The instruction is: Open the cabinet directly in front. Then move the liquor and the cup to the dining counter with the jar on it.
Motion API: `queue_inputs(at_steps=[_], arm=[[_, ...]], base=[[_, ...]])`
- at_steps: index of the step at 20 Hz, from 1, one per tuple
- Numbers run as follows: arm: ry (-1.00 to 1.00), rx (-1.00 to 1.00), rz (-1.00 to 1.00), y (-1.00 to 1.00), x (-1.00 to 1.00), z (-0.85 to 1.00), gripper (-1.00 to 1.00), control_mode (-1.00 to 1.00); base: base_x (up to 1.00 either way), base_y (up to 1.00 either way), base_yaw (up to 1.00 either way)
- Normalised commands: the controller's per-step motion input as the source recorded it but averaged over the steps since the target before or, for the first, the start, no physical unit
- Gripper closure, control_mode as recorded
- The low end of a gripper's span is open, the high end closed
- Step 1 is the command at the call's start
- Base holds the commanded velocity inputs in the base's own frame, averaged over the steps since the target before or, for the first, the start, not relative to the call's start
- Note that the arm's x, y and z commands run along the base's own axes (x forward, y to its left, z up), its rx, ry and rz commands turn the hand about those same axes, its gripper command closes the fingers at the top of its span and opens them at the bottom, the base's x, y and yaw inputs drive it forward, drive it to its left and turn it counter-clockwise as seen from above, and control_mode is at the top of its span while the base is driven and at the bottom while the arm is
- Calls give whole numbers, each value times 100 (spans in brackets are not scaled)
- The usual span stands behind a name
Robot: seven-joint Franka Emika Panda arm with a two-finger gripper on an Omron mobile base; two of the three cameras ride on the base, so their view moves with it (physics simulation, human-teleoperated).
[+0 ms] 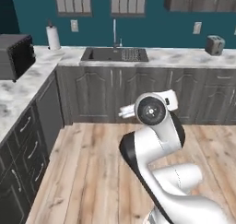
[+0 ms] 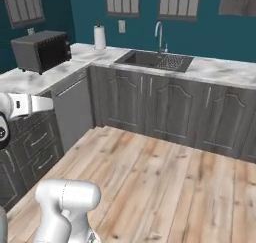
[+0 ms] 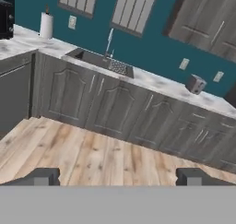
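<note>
the jaws stand spread wide, holding nothing, above the wood floor point(image 3: 92, 154). ahead, a marble counter point(image 1: 175, 57) carries a sink point(image 1: 114, 55), paper towel roll point(image 1: 53, 37) and toaster point(image 1: 214, 44).

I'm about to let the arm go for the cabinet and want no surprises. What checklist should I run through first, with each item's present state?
1. Hand open: ok, the fingertips stand wide apart.
2. Hand empty: ok, nothing lies between the fingertips.
3. Cabinet within reach: not ok, it hangs far off on the wall, above the toaster.
4. Cabinet doors: shut, not yet opened.
5. Floor ahead clear for driving: ok, bare wood up to the sink counter.
6. Liquor and cup located: cannot tell.
</note>
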Motion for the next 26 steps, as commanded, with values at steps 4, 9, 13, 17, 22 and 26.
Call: queue_inputs(at_steps=[4, 9, 13, 17, 22, 26], arm=[[0, 0, 0, 0, 0, 0, -100, 100], [0, 0, 0, 0, 0, 0, -100, 100], [0, 0, 0, 0, 0, 0, -100, 100], [0, 0, 0, 0, 0, 0, -100, 100], [0, 0, 0, 0, 0, 0, -100, 100], [0, 0, 0, 0, 0, 0, -100, 100]], base=[[37, 0, 84], [5, 0, 92], [0, 0, 94], [5, -9, 76], [14, -31, 30], [1, -82, 19]])
